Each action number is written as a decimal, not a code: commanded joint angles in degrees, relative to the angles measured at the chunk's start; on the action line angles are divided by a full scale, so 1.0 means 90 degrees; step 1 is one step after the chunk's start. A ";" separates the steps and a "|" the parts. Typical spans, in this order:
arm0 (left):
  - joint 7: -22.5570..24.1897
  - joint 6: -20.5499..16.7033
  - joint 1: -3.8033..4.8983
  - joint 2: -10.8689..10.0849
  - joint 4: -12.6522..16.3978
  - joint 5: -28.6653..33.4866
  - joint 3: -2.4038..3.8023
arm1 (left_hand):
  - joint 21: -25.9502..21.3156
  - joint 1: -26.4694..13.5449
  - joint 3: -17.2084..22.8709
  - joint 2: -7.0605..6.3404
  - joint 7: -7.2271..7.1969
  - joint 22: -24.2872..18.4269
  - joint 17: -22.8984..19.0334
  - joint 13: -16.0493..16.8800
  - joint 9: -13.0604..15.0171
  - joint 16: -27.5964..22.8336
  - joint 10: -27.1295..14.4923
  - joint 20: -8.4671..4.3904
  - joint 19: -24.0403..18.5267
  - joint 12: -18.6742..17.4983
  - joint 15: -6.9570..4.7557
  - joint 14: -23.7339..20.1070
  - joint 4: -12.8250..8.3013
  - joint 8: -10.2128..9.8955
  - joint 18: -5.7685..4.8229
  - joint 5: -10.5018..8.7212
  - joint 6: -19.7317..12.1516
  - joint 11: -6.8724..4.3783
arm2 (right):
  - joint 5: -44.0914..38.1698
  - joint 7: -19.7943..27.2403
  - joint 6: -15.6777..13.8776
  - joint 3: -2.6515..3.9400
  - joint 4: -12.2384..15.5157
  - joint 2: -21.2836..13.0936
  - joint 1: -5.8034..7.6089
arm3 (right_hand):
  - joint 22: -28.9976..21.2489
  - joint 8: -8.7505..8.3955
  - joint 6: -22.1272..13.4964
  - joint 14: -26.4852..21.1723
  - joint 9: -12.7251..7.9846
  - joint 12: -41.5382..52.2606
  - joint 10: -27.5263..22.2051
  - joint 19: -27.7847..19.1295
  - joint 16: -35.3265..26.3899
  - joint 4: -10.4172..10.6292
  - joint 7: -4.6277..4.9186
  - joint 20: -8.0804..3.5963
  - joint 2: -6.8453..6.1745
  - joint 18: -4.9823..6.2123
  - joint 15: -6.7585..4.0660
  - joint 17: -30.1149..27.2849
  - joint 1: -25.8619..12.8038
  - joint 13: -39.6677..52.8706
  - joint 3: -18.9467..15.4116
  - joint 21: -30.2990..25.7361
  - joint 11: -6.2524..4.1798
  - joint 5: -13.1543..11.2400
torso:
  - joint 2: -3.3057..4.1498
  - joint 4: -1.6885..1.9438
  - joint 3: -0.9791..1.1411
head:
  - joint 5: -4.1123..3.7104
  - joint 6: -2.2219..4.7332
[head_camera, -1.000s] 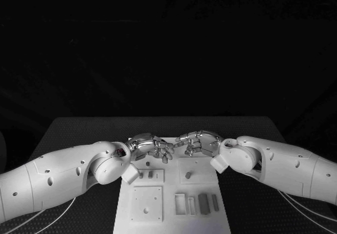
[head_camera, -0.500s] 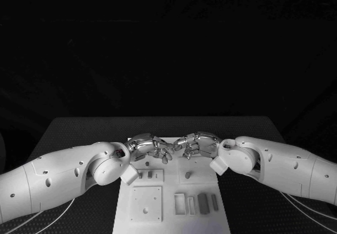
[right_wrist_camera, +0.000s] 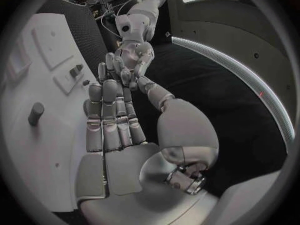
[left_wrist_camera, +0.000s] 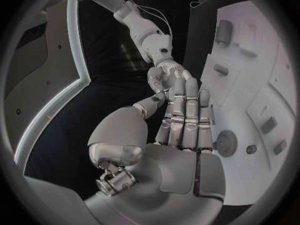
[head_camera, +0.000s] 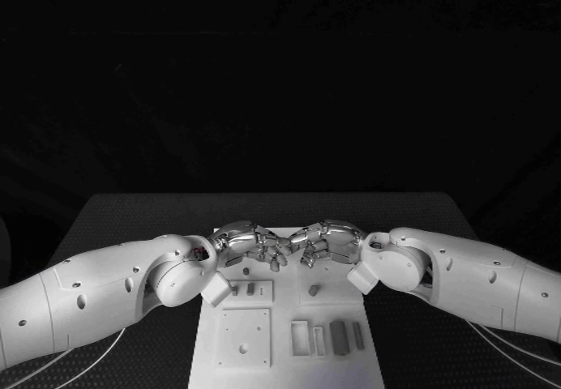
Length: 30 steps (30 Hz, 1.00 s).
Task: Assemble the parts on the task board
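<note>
Both hands hover over the far end of the white task board point(head_camera: 286, 369). My left hand point(head_camera: 248, 241) and my right hand point(head_camera: 330, 240) meet fingertip to fingertip above the board's middle line. In the left wrist view the left hand point(left_wrist_camera: 184, 130) lies with fingers straight and close together, its thumb near them, and the right hand point(left_wrist_camera: 161, 75) touches their tips. The right wrist view shows the same for the right hand point(right_wrist_camera: 115, 130) and the left hand point(right_wrist_camera: 134, 52). Whether a part sits between the touching fingertips is hidden. A grey peg point(head_camera: 314, 289) stands in the board.
Nearer on the board lie a dark bar point(head_camera: 339, 338), pale slotted blocks point(head_camera: 306, 339) and a square plate point(head_camera: 246, 336). Two small pegs point(head_camera: 242, 288) stand beside my left wrist. Black table point(head_camera: 129, 212) flanks the board on both sides.
The two hands have drawn together over the far end of the board. The gap between their fingertips has closed. The parts on the board have not moved.
</note>
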 commanded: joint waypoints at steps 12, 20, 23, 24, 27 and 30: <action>0.0046 0.0140 -0.0002 0.0008 0.0001 0.0038 0.0004 | 0.0036 0.0045 0.0005 0.0051 0.0002 0.0149 0.0024 0.0025 0.0035 0.0062 -0.0031 -0.0009 -0.0062 0.0061 -0.0020 -0.0017 -0.0041 0.0047 -0.0094 -0.0001 0.0002 0.0019 | 0.0167 0.0179 0.0163 0.0002 0.0053 -0.0004 -0.0014 | 0.0085 0.0041 0.0092 -0.0012 0.0019 0.0155 0.0256 -0.0021 0.0014 -0.0010 -0.0016 -0.0025 0.0161 0.0236 -0.0104 -0.0020 0.0254 0.0155 0.0162 0.0064 -0.0092 -0.0093 | -0.0001 -0.0008 0.0003 | 0.0004 -0.0009; 0.0033 0.0158 -0.0002 0.0000 0.0003 0.0038 0.0004 | 0.0041 0.0047 0.0008 0.0051 0.0006 0.0148 0.0030 0.0031 0.0043 0.0068 -0.0034 -0.0010 -0.0062 0.0069 -0.0021 -0.0016 -0.0045 0.0047 -0.0094 0.0000 0.0002 0.0020 | 0.0156 0.0238 0.0029 0.0002 0.0050 -0.0010 -0.0014 | 0.0085 0.0123 0.0298 0.0036 0.0068 0.0256 0.0443 0.0026 0.0043 0.0008 -0.0088 -0.0029 0.0243 0.0236 -0.0170 -0.0025 0.0459 0.0291 0.0593 0.0115 -0.0171 -0.0164 | 0.0002 -0.0006 -0.0002 | 0.0002 -0.0019; 0.0030 0.0165 -0.0003 0.0001 0.0003 0.0038 0.0004 | 0.0044 0.0049 0.0010 0.0051 0.0008 0.0148 0.0033 0.0033 0.0047 0.0072 -0.0035 -0.0011 -0.0063 0.0073 -0.0022 -0.0016 -0.0048 0.0046 -0.0093 -0.0001 0.0001 0.0021 | 0.0155 0.0254 0.0001 0.0003 0.0051 -0.0012 -0.0014 | 0.0089 0.0149 0.0359 0.0051 0.0094 0.0286 0.0497 0.0041 0.0054 0.0012 -0.0114 -0.0031 0.0252 0.0236 -0.0191 -0.0026 0.0473 0.0349 0.0736 0.0140 -0.0195 -0.0146 | -0.0001 -0.0006 -0.0001 | -0.0003 -0.0016; 0.0030 0.0169 -0.0003 0.0001 0.0003 0.0038 0.0004 | 0.0045 0.0049 0.0011 0.0051 0.0009 0.0148 0.0034 0.0034 0.0049 0.0073 -0.0035 -0.0011 -0.0063 0.0074 -0.0022 -0.0016 -0.0049 0.0046 -0.0093 -0.0001 0.0001 0.0021 | 0.0154 0.0253 -0.0002 0.0003 0.0056 -0.0012 -0.0014 | 0.0090 0.0153 0.0368 0.0053 0.0101 0.0290 0.0505 0.0043 0.0056 0.0011 -0.0120 -0.0032 0.0252 0.0236 -0.0194 -0.0026 0.0474 0.0361 0.0763 0.0146 -0.0200 -0.0138 | -0.0001 -0.0006 0.0000 | -0.0001 -0.0017; 0.0025 0.0179 -0.0003 0.0000 0.0004 0.0037 0.0004 | 0.0047 0.0050 0.0013 0.0051 0.0011 0.0148 0.0037 0.0037 0.0053 0.0076 -0.0037 -0.0012 -0.0064 0.0077 -0.0022 -0.0016 -0.0051 0.0046 -0.0093 0.0000 0.0001 0.0022 | 0.0143 0.0266 -0.0032 0.0003 0.0065 -0.0010 -0.0014 | 0.0093 0.0181 0.0421 0.0061 0.0134 0.0316 0.0551 0.0052 0.0066 0.0000 -0.0146 -0.0042 0.0268 0.0236 -0.0213 -0.0025 0.0500 0.0417 0.0875 0.0169 -0.0222 -0.0119 | 0.0001 -0.0005 0.0000 | -0.0002 -0.0026; 0.0021 0.0183 -0.0004 0.0000 0.0004 0.0031 0.0004 | 0.0048 0.0051 0.0015 0.0051 0.0013 0.0147 0.0039 0.0039 0.0056 0.0078 -0.0038 -0.0012 -0.0064 0.0080 -0.0023 -0.0016 -0.0053 0.0046 -0.0094 0.0000 0.0001 0.0022 | 0.0139 0.0282 -0.0077 0.0003 0.0057 -0.0010 -0.0014 | 0.0094 0.0189 0.0435 0.0065 0.0148 0.0324 0.0564 0.0057 0.0071 0.0000 -0.0152 -0.0045 0.0274 0.0236 -0.0219 -0.0024 0.0506 0.0439 0.0914 0.0179 -0.0229 -0.0127 | -0.0001 -0.0006 -0.0001 | -0.0007 -0.0025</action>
